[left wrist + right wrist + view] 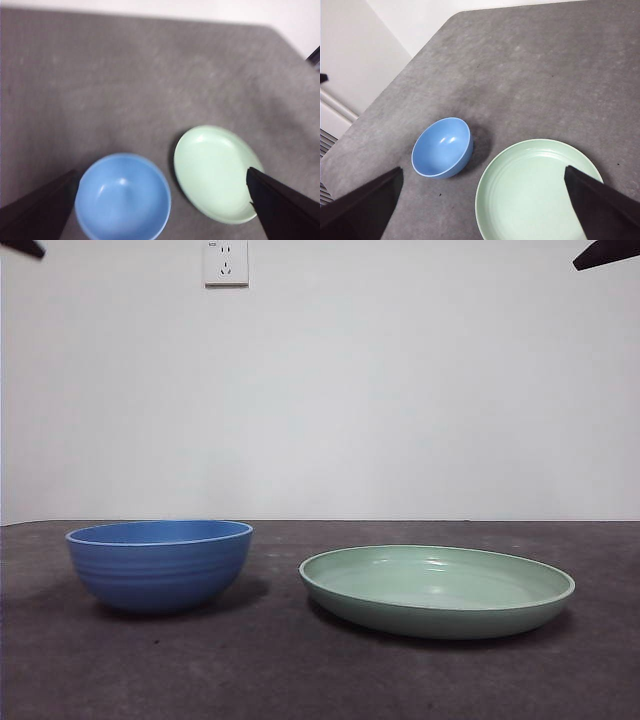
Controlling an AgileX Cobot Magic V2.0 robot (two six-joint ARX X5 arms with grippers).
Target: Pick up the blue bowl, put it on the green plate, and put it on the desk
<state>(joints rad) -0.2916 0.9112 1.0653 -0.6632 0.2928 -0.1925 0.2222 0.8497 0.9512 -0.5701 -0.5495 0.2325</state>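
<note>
You have the desk (320, 680) as the biggest thing in front of you, a dark grey-brown, speckled surface running back to a white wall with a socket (225, 262) high up. On it sits the green plate (437, 590), flat on the surface and with nothing in it, wider than its neighbour. Just beside it, apart and not touching, stands the blue bowl (160, 565), upright on the desk with its hollow bare. Both arms hang high above: in the front view you see only 2 black tips at the top corners. The left gripper (160, 220) hovers over the bowl and plate with its jaws spread wide, holding nothing; the bowl lies closest between them. The right gripper (482, 220) hovers likewise with jaws wide apart and nothing held, the plate nearest beneath it and the bowl off to one side.
</note>
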